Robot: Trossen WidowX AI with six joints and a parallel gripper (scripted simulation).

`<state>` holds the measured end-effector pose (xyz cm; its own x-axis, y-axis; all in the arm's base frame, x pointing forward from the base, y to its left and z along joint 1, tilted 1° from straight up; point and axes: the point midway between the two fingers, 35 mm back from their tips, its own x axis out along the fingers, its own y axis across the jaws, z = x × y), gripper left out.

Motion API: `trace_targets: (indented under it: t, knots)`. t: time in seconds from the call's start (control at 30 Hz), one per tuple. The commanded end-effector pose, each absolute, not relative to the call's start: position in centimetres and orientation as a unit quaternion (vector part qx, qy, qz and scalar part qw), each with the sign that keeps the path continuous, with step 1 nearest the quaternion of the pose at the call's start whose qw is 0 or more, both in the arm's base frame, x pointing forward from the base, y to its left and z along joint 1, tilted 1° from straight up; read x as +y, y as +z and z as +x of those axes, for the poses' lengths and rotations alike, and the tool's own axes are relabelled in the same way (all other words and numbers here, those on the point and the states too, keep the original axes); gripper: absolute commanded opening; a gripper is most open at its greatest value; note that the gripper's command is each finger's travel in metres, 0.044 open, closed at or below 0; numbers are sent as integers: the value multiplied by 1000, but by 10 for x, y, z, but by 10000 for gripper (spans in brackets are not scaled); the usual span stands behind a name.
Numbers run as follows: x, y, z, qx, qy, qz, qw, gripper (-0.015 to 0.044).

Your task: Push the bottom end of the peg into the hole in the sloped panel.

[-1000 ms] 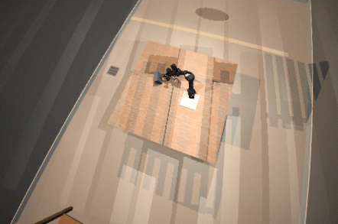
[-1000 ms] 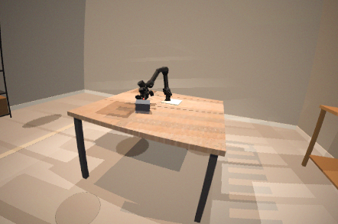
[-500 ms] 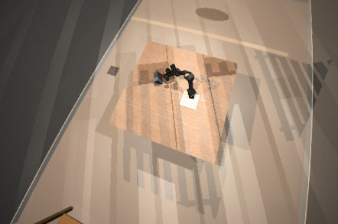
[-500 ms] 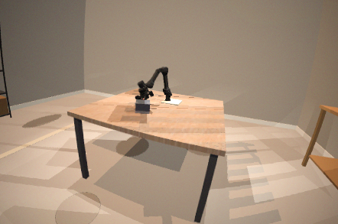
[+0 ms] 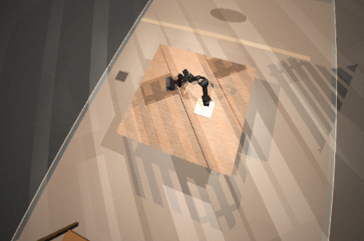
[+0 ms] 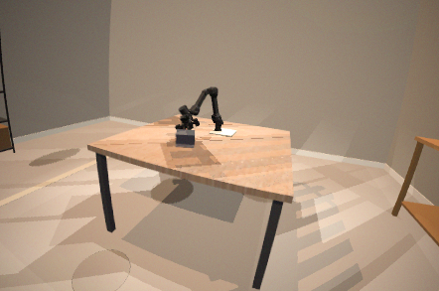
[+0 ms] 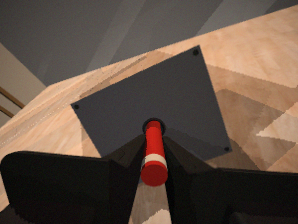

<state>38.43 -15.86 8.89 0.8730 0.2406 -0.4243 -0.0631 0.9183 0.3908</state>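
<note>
Wears black all over the arm (image 5: 205, 87) (image 6: 214, 91) | joins slim, straight links with chunkier, knobbly joints | ends in a black gripper (image 5: 175, 83) (image 6: 186, 126) (image 7: 153, 140) | has smooth fingers, tapering from broad plates (image 7: 55, 180) with a rounded upper corner and straight top edges | shows screws and cables too small to tell
</note>
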Motion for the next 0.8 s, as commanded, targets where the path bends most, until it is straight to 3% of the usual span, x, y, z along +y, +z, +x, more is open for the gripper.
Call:
trace_targets:
  t: [0.0, 0.77]
  knots:
    - [-158, 87, 387, 240, 79, 188, 949, 0]
    - [-156, 84, 393, 238, 81, 185, 950, 0]
